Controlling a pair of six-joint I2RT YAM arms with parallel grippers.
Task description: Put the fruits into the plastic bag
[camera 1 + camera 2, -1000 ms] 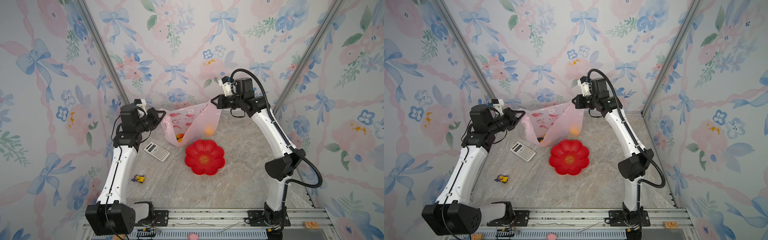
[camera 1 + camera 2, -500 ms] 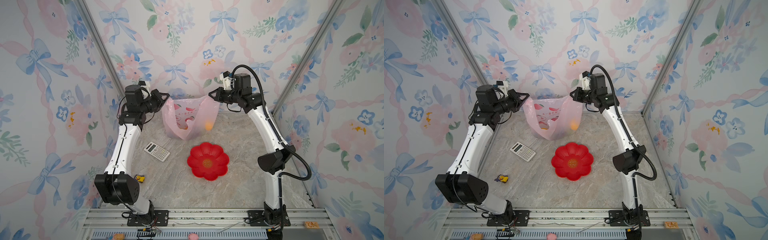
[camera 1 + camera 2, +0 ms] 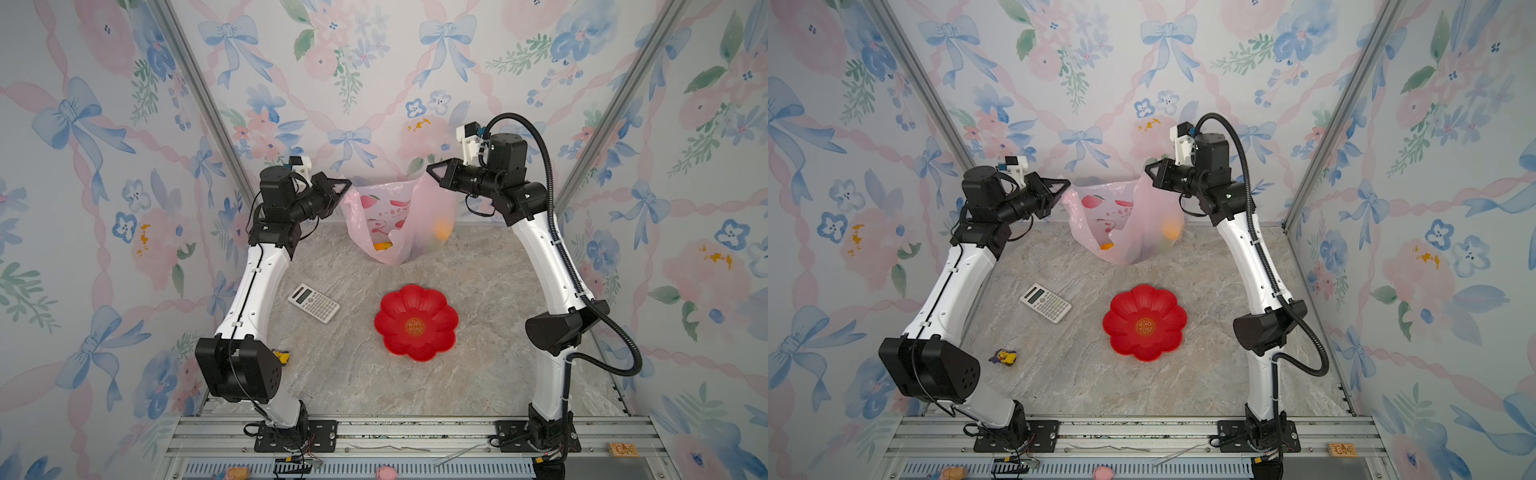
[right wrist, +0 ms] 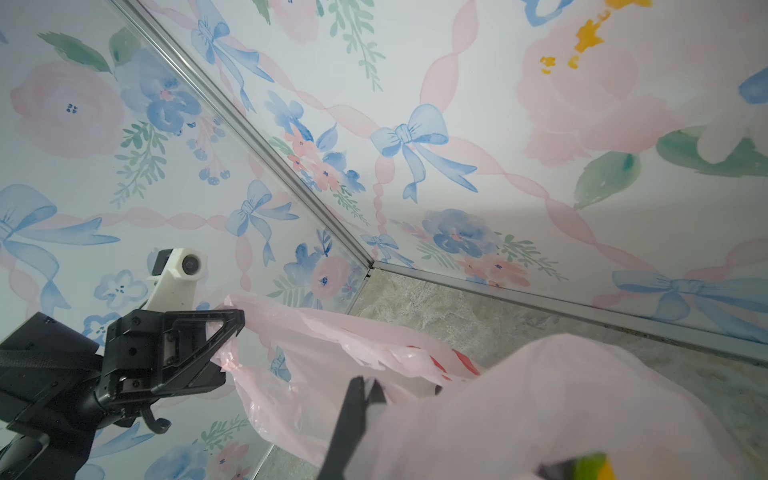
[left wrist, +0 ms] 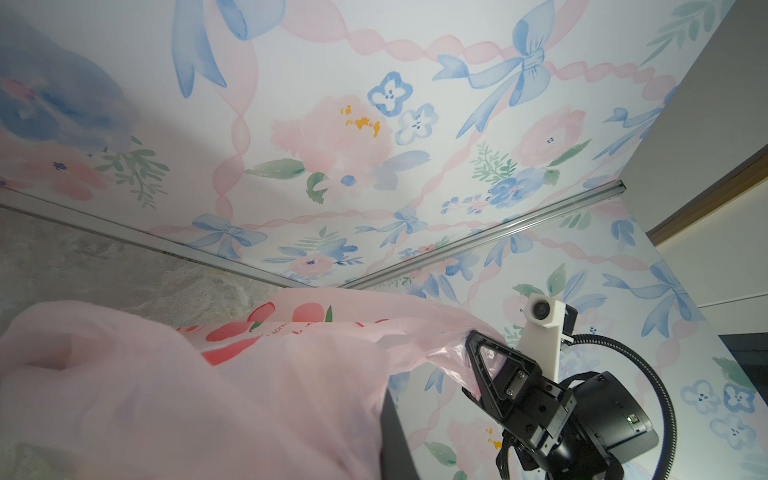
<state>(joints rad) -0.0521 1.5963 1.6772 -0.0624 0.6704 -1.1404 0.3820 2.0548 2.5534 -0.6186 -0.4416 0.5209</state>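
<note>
The pink plastic bag (image 3: 399,220) (image 3: 1121,220) hangs at the back of the table, held up between both grippers, with its bottom clear of the stone top. My left gripper (image 3: 347,185) (image 3: 1065,185) is shut on the bag's left handle. My right gripper (image 3: 430,170) (image 3: 1148,168) is shut on the right handle. Fruits show through the plastic: an orange-yellow one (image 3: 441,230) (image 3: 1170,229) and a smaller one (image 3: 382,246) low down. In the right wrist view a green-yellow fruit (image 4: 590,467) lies inside the bag (image 4: 561,407). The bag (image 5: 187,395) fills the lower part of the left wrist view.
An empty red flower-shaped plate (image 3: 434,305) (image 3: 1163,305) sits mid-table in front of the bag. A white calculator (image 3: 313,303) (image 3: 1045,302) lies left of it. A small yellow toy (image 3: 1005,357) lies near the left arm's base. The back wall is close behind the bag.
Both grippers have risen and drawn closer together toward the back wall, carrying the bag's handles. The bag now hangs taller and narrower. The left arm has swung up and inward.
</note>
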